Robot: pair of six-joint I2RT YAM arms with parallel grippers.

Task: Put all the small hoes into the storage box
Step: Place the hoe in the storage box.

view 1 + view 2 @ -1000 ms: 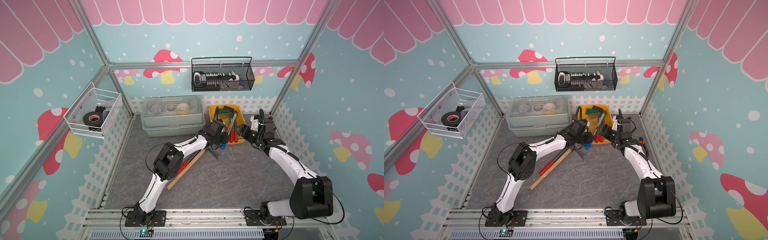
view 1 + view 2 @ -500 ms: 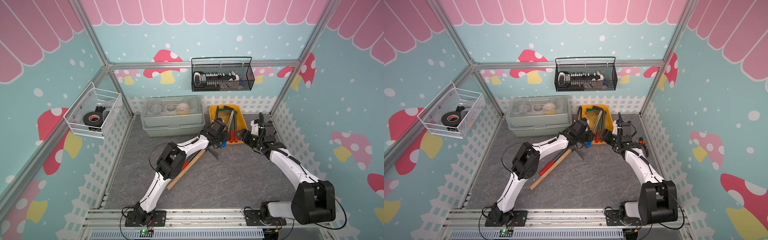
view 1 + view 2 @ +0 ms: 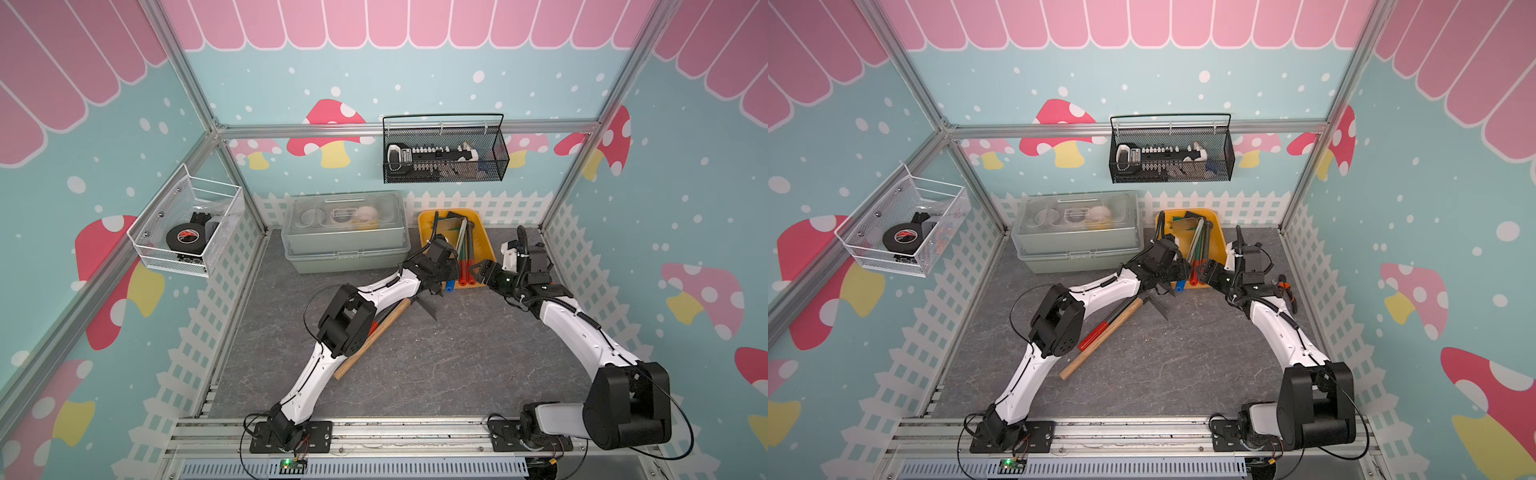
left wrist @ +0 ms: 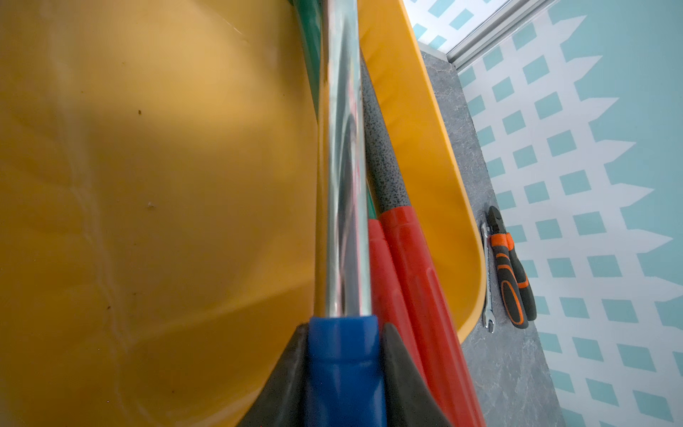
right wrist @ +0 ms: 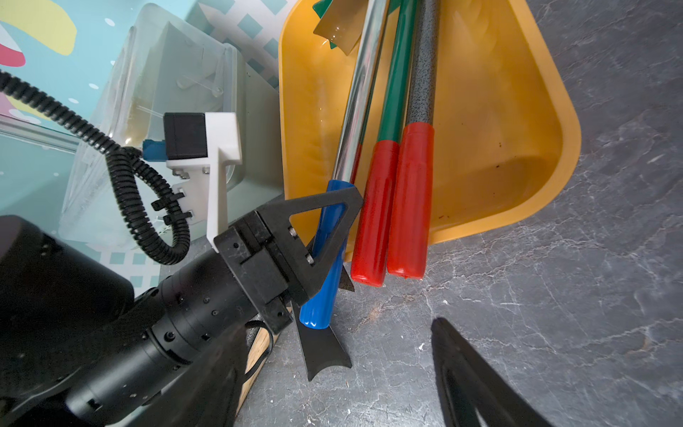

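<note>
Already the small hoe (image 5: pixel 355 107) lies lengthwise in the yellow box (image 5: pixel 517 111), blade toward the box's far wall and blue handle jutting over its near rim, where the left gripper (image 4: pixel 343 332) clasps it; the right gripper (image 3: pixel 480 269) gapes empty alongside.

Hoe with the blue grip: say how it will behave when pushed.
The hoe is probably stiff: a straight chrome shaft. Round, so apt to roll, though the red-gripped tools beside it may block that. Its blue grip overhangs the tray rim, so it could tip out.
</note>
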